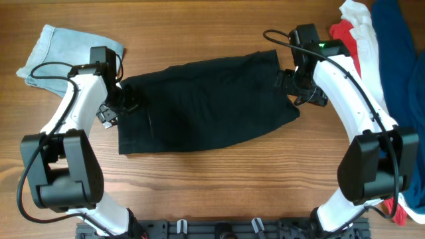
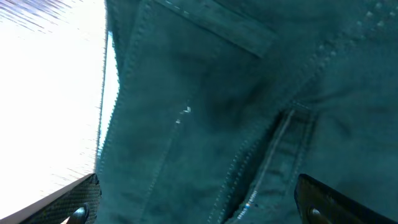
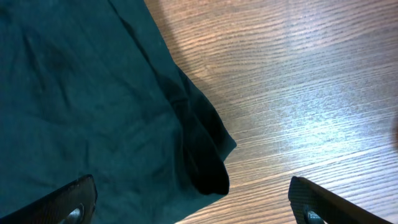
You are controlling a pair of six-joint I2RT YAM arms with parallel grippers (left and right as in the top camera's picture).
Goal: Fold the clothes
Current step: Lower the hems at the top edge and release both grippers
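Note:
The black shorts (image 1: 206,103) lie folded flat across the middle of the wooden table. My left gripper (image 1: 114,109) is open over their left edge; the left wrist view shows seams, a belt loop and stitching of the shorts (image 2: 236,124) between my open fingers (image 2: 199,208). My right gripper (image 1: 299,89) is open over the shorts' right edge; the right wrist view shows a folded corner of the fabric (image 3: 205,155) between my spread fingers (image 3: 193,208), with bare wood to its right. Neither gripper holds anything.
Light-blue denim shorts (image 1: 56,50) lie folded at the back left, behind my left arm. A pile of red, white and dark blue garments (image 1: 382,46) lies along the right edge of the table.

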